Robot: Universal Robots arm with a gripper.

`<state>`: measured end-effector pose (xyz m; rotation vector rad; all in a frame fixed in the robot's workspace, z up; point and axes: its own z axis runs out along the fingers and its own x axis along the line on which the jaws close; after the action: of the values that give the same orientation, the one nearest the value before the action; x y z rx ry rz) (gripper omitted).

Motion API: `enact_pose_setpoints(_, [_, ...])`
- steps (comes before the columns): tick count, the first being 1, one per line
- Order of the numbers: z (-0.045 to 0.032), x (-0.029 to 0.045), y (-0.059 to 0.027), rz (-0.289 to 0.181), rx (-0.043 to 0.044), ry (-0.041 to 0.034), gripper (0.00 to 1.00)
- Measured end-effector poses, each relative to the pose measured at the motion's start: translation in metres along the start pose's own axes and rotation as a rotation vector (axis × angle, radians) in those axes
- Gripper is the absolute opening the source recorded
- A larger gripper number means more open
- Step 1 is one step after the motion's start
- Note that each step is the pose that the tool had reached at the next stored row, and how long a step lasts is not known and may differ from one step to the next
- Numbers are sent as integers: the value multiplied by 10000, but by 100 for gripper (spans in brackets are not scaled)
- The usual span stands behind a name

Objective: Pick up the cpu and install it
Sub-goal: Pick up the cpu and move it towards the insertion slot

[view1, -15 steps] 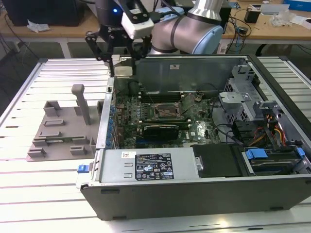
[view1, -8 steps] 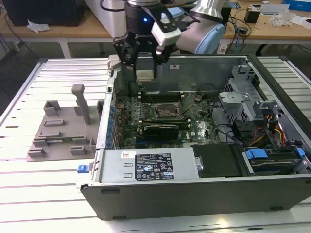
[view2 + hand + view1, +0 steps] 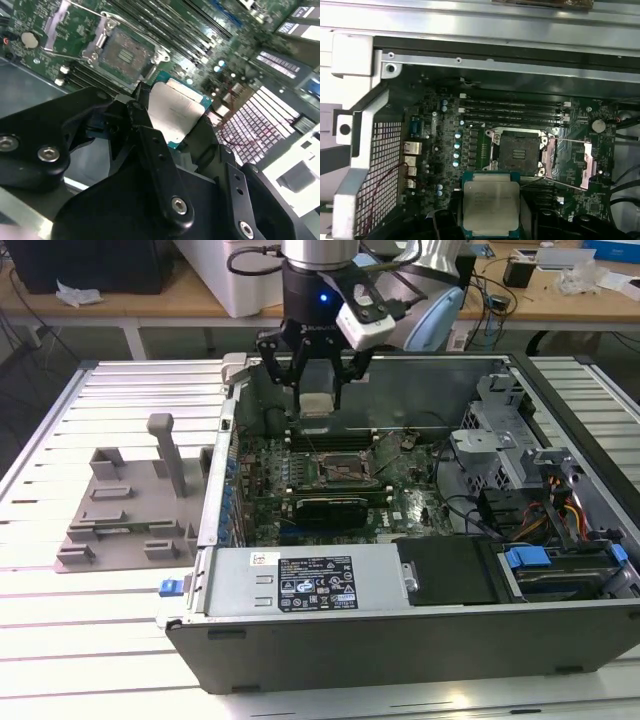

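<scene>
Holding cpu (image 3: 316,406) clamped by its edges between black fingers, gripper (image 3: 317,398) hangs at upper centre of exterior view, over open computer case (image 3: 400,640). We note chip's look in first wrist view: flat square, silver-grey metal top, teal-green rim, faint print on top. We see it raised clear of motherboard (image 3: 400,505), near socket (image 3: 519,152), whose hinged metal frame is flipped open. Grey tray (image 3: 120,520) lies at exterior view's left, outside case.

Grey tray (image 3: 112,527) beside open computer case (image 3: 400,645)
</scene>
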<state>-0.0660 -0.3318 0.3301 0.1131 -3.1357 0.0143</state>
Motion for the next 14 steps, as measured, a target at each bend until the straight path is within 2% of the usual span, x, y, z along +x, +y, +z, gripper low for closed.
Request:
enact_pose_setpoints(6, [162,-202,1,-2,0,4,55])
enact_pose_setpoints(8, [201,-249,5,0,0,6,55])
enact_pose_setpoints(10, [272,-331,15,-2,0,10,55])
enact_pose_setpoints(14, [361,-424,30,0,-2,14,55])
